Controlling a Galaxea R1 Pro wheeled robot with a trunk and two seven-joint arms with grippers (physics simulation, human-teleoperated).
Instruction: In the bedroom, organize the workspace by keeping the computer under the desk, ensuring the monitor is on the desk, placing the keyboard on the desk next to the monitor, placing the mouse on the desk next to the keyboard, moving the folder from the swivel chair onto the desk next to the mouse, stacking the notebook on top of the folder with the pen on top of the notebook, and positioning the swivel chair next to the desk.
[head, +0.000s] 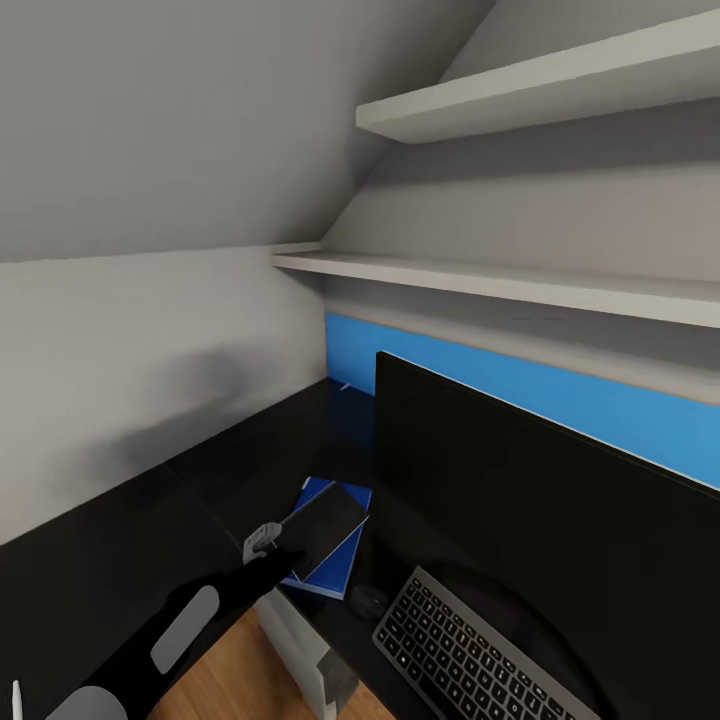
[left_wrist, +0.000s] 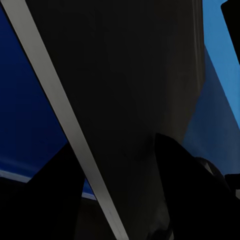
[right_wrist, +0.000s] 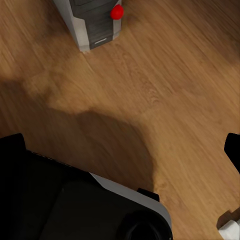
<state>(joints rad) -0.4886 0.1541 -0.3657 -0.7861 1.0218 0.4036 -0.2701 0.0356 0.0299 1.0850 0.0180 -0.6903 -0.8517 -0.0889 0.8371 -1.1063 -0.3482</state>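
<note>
Left gripper (head: 272, 541), lower left of the head view, is clamped on the notebook (head: 322, 529). The notebook lies over the folder (head: 335, 572). Right gripper state: cannot tell.

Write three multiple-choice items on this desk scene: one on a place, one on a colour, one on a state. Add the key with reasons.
1. Where does the mouse lie?
A. On the lower shelf
B. On the desk, between the folder and the keyboard
C. On the wooden floor

2. What colour is the desk's back panel?
A. Red
B. Green
C. Blue

3. How is the monitor placed?
A. Standing upright on the desk
B. Lying face down on the desk
C. Standing on the floor

Key:
1 B: the mouse sits on the desk with the folder on one side and the keyboard on the other.
2 C: the back panel is a bright blue band behind the screen.
3 A: the monitor rises upright behind the keyboard, its screen black.
</note>
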